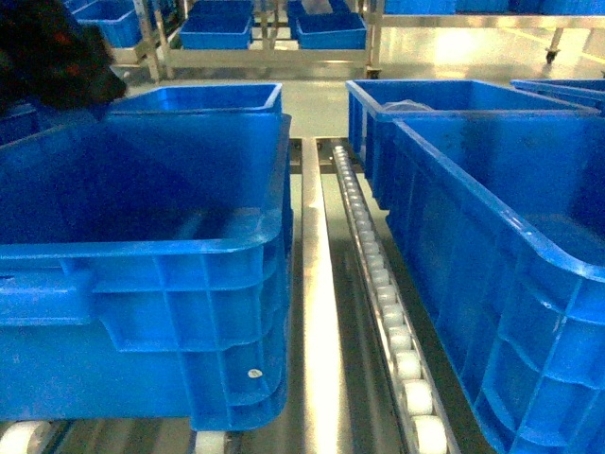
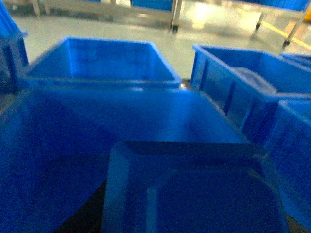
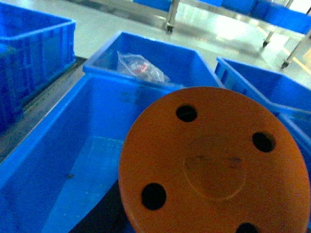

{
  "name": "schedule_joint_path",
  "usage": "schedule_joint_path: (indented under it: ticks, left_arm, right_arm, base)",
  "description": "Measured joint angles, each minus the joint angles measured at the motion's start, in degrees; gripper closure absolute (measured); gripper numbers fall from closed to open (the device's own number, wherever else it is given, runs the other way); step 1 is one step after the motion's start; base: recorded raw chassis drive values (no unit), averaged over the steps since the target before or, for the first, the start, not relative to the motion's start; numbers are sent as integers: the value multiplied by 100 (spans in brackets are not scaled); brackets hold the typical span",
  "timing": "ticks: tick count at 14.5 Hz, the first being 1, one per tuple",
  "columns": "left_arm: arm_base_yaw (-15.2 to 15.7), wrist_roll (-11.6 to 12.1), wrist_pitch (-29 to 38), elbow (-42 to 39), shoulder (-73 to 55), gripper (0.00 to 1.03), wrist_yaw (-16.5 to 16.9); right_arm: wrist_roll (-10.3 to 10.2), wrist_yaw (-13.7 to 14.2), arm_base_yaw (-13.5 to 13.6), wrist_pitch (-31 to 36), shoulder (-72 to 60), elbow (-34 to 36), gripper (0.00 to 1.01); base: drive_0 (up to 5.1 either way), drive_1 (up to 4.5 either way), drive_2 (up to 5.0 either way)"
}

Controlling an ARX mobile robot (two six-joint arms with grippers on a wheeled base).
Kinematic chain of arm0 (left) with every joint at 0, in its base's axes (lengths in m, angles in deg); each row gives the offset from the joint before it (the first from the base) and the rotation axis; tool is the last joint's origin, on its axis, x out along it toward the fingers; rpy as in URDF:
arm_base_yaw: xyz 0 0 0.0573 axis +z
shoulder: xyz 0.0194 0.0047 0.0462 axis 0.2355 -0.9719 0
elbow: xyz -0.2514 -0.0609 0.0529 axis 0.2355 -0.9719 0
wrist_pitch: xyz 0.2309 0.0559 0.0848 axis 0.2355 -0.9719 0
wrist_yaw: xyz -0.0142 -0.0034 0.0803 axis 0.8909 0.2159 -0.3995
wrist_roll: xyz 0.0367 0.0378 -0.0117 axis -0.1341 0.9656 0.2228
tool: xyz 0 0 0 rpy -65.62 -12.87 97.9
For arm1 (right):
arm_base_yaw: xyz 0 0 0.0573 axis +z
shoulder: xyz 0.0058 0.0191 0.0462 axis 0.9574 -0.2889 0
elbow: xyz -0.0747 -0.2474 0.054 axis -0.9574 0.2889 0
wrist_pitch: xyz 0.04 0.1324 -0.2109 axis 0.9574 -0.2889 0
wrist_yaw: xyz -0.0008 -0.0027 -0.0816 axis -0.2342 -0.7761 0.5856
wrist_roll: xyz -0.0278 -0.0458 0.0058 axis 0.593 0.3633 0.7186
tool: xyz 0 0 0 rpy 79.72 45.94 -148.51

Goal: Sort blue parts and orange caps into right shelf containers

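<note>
A dark blue part (image 2: 194, 194) with a raised rectangular rim fills the bottom of the left wrist view. It hangs over a large blue container (image 2: 121, 116), and it hides the left fingers that hold it. A round orange cap (image 3: 214, 165) with several dark holes hangs close to the right wrist camera, above another container (image 3: 112, 107). It covers the right fingers that hold it. In the head view only my dark left arm (image 1: 57, 52) shows, at the top left above the near left container (image 1: 142, 248). The right gripper is out of that view.
The shelf's white roller track (image 1: 378, 274) and a shiny steel rail (image 1: 317, 312) run between the near left container and the near right one (image 1: 492, 203). The far right container (image 3: 184, 58) holds a clear plastic bag (image 3: 141, 68). More racks with blue crates (image 1: 331, 33) stand across the floor.
</note>
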Motion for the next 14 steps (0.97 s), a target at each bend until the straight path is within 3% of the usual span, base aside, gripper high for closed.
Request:
schedule_joint_path:
  ticks: [1,5,6,8,9,10,11,14]
  left_arm:
    - [-50,-9,-284,476,-522,46,0]
    - [-22,-144,212,494,-13,3,146]
    - [96,-315,341,142,138,5,219]
    - [258,-555,378,-181,229,5,227]
    - [186,-323,590,-271,299,13,-267]
    - [162,50,769,-715,656,26,-704]
    - [216,332,918,-1235,1054,40,-763]
    - [328,509,1064,-2271,1733,78,-719]
  right_arm:
    - [-83,57,-11,-66,-761,-413,58]
    - [-321,0,-66,302,-1102,-573,10]
    - [-313,140,-68,345,-1073,-448,1]
    - [-310,164,-96,332,-1062,-356,3]
    - [-487,-4,-94,953,-1080,-223,8]
    - [-866,-208,-92,1620,-951,179,21]
    - [-1102,-234,-92,1864,-671,638,34]
    - [-1307,-234,-92,1956,122,1567,74]
  base:
    - [0,0,0]
    - [0,0,0]
    - [0,0,0]
    - [0,0,0]
    - [0,0,0]
    - [0,0,0]
    - [0,0,0]
    - [0,0,0]
